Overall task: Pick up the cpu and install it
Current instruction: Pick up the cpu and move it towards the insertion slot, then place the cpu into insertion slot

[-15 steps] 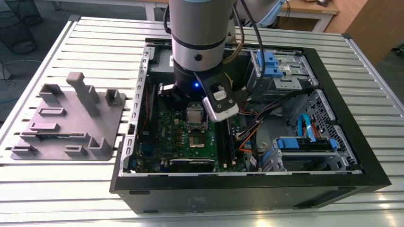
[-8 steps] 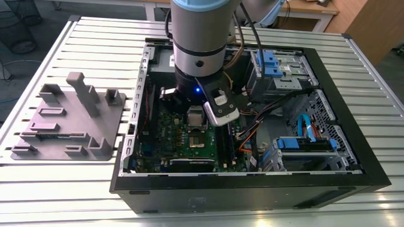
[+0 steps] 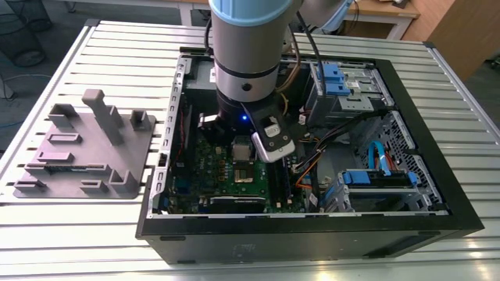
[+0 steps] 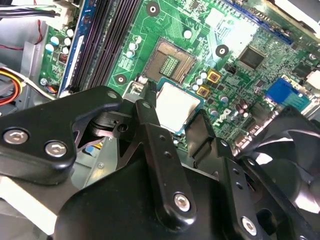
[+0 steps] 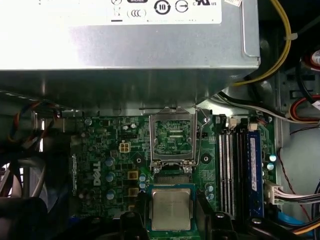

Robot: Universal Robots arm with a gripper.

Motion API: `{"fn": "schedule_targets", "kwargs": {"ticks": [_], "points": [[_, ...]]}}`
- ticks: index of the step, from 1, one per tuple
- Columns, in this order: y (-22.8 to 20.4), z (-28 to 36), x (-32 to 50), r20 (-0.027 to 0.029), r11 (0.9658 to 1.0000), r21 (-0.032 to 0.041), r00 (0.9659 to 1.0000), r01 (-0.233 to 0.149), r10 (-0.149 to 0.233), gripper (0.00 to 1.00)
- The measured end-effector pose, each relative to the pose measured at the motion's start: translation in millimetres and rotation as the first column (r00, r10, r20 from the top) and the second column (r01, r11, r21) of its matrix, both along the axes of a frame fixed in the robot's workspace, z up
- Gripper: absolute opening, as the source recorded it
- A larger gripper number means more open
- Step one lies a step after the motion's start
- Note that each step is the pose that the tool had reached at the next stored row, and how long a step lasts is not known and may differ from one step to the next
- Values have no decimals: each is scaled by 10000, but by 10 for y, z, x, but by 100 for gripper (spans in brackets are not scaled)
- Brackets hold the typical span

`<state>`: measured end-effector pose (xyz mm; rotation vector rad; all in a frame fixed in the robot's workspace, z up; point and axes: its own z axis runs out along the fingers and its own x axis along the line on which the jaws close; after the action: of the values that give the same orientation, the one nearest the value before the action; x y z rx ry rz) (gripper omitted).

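Silvery-beige cpu (image 4: 178, 106) clenched between pincer (image 4: 173, 112) fingers, hovering over green motherboard (image 4: 165, 25), just beside open socket (image 4: 170, 60), not yet seated. Load frame (image 5: 171, 137) stands raised. Judgement: keep chip level, square edges to socket, lower straight, no sliding across pins, let go only once flat.

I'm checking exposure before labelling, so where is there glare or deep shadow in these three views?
First wrist view: the power supply is washed out near white, while the motherboard is dim. Second wrist view: the cpu lid glares pale between the dark fingers. Exterior view: the case interior is dim under the arm.
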<state>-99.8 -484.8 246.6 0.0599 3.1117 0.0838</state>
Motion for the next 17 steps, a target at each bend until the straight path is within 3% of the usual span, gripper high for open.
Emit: {"fn": "schedule_targets", "kwargs": {"ticks": [9,11,17], "points": [[-5,-43,18,-1,10000,-1,10000,0,0,47],[-5,-152,99,0,10000,0,10000,0,0,47],[-4,-168,100,1,10000,1,10000,0,0,47]]}}
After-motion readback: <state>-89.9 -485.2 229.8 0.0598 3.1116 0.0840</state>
